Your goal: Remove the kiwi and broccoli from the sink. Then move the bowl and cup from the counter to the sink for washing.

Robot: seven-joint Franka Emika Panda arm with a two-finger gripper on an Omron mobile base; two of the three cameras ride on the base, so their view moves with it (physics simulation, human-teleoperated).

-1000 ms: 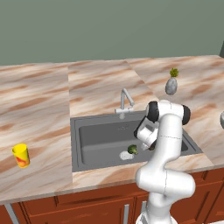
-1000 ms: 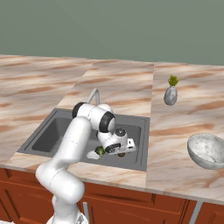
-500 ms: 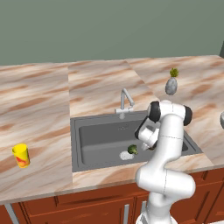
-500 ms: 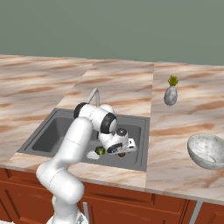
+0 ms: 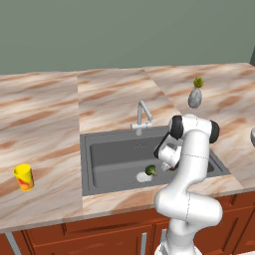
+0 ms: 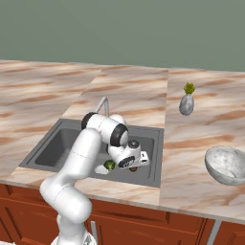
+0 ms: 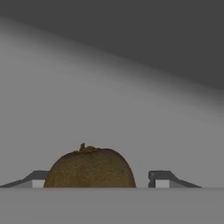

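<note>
From the left base view, we see the arm bent down into the sink [image 5: 94, 164], with the broccoli [image 5: 150, 170] on the basin floor by the drain and the cup [image 5: 23, 177] well apart on the counter [image 5: 45, 124].

From the right base view, the gripper [image 6: 135, 164] sits low over a brownish spot, and the bowl [image 6: 226, 165] waits on the right.

In the hand view, the kiwi [image 7: 89, 169] lies between our fingertips [image 7: 160, 178] — jaws wide, a gap still showing on the right, nothing held yet. We judge it best to close squarely across the fruit's middle — gently, so it doesn't roll away.
</note>
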